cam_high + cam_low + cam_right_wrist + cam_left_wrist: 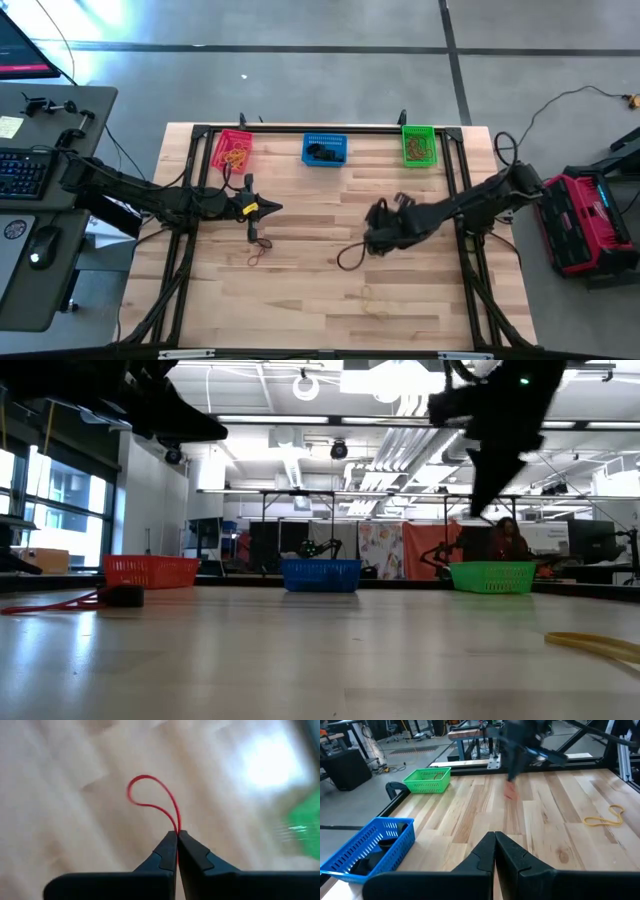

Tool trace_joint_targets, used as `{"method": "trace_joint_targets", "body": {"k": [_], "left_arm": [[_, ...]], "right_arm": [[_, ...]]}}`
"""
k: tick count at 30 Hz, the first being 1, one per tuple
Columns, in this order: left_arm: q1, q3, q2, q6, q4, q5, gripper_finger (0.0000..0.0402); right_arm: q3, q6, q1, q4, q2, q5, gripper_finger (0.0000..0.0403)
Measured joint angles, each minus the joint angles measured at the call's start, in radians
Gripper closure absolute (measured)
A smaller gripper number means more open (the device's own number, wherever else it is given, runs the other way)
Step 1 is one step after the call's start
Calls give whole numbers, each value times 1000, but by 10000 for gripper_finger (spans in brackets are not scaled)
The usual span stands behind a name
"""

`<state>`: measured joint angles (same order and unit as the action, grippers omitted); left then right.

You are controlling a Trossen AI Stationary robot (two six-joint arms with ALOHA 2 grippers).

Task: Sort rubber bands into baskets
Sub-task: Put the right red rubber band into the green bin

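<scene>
Between the pinched-together fingers of the right gripper [177, 836], a red rubber band [152, 800] is sticking out, its loop stretching lengthwise straight ahead of the tips over the wooden table [320, 290]. Beyond it the green basket [419, 145] is sitting; the left gripper [495, 840] is resting closed and empty.
</scene>
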<state>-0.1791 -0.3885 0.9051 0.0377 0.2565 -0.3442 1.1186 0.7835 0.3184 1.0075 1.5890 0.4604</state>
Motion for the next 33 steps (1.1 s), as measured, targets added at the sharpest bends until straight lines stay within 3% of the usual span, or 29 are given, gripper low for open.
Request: {"method": "trace_joint_targets", "body": {"k": [6,16,22,33], "left_arm": [[0,0,0,0,0,0,401],[0,0,0,0,3,0,401],[0,0,0,0,3,0,401],[0,0,0,-60,4,37,401]], "right_arm": [[89,-28,-107,147,-14,191,403],[63,-185,-434,125,-137,381,403],[12,-349,-646,-34,-198,369,403],[-218,-494,-933,-427,-218,186,403]]}}
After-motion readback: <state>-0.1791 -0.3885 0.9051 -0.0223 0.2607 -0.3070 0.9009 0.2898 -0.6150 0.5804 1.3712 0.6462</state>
